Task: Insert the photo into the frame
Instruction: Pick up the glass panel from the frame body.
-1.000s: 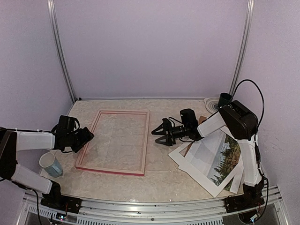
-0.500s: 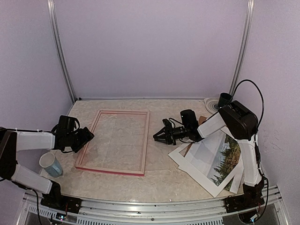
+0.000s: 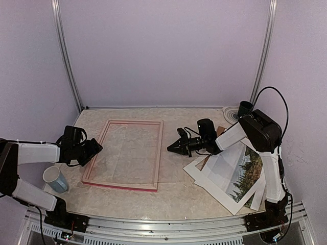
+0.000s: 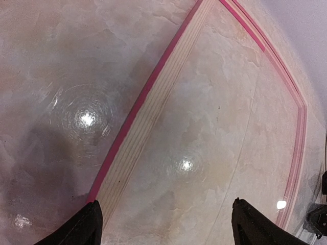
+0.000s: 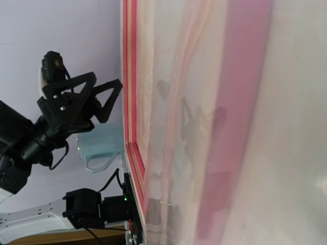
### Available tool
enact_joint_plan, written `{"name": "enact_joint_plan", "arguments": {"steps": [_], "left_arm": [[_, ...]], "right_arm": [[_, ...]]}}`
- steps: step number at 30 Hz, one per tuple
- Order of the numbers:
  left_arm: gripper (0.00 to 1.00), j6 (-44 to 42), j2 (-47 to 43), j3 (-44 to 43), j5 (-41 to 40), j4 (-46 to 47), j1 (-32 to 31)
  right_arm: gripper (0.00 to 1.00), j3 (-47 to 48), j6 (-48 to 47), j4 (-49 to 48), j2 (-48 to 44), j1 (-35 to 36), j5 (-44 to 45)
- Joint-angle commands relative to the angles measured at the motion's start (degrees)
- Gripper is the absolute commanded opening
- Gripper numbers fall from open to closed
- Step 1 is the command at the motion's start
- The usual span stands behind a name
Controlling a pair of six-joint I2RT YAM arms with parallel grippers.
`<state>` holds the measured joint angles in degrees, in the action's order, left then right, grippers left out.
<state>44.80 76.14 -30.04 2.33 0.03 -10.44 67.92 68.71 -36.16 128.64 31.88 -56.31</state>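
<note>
Hovering the right gripper (image 3: 176, 147) pinched fully shut, the edge of a clear sheet caught between its tips, just off the right rail of the frame (image 3: 159, 153) and pointing toward it. Finding the photo (image 3: 248, 173) well right of the frame, behind that gripper, long axis running roughly near-to-far among white sheets (image 3: 219, 173). Leaving the left gripper (image 3: 93, 151) spread wide at the frame's left rail, and judging the right arm the 1 nearer the photo.
</note>
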Motion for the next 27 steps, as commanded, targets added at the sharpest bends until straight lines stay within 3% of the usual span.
{"name": "enact_joint_plan", "arguments": {"steps": [1, 11, 22, 27], "left_arm": [[0.86, 0.3, -1.0, -1.4, -0.6, 0.1, 0.3], [0.88, 0.6, -1.5, -2.4, -1.2, 1.7, 3.7], [0.87, 0.0, 7.0, -2.5, 2.1, 8.1, 3.9], [0.85, -0.1, 10.2, -1.8, 4.4, 11.4, 3.1]], "right_arm": [[0.0, -1.1, 1.6, -3.9, -2.7, 0.5, -0.2], [0.0, -1.9, -1.3, -1.5, -7.5, 0.5, -0.7], [0.0, -2.0, -1.1, -0.3, -12.1, 0.6, -1.9], [0.0, 1.4, -4.5, 6.3, -14.5, 0.6, -1.1]]}}
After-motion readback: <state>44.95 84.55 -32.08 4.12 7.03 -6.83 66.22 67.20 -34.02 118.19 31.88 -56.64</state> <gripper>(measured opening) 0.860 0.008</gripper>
